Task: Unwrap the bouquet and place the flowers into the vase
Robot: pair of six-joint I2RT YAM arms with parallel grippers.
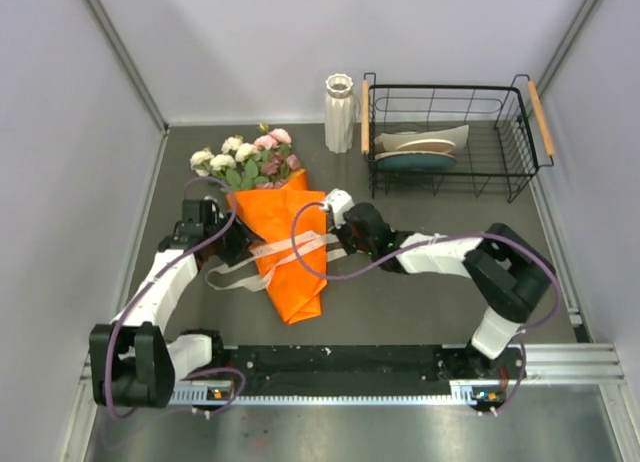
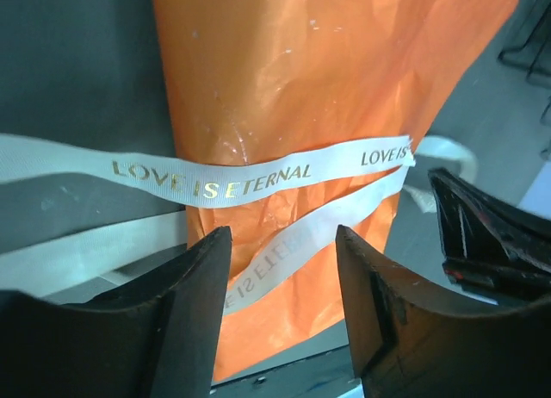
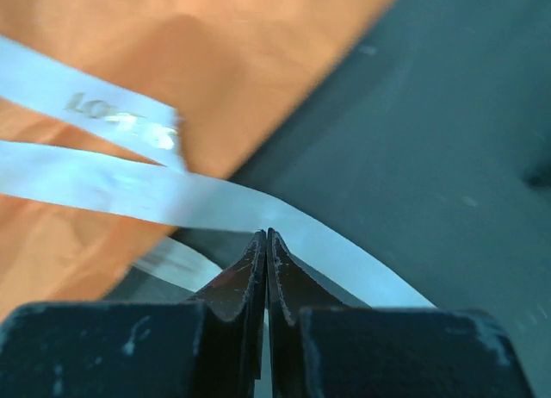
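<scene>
Now the cream printed ribbon [image 3: 215, 204] is seemingly targeted by the closed right gripper [image 3: 265, 236] for untying; the orange-paper rose bouquet [image 2: 327, 71] is straddled by the spread left gripper [image 2: 282, 234].

Bouquet [image 1: 285, 244], vase [image 1: 339, 114], basket [image 1: 440, 86] on table [image 1: 400, 302]

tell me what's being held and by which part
The right gripper is shut over the cream ribbon just off the orange paper, holding nothing. The left gripper is open, holding nothing.
</scene>
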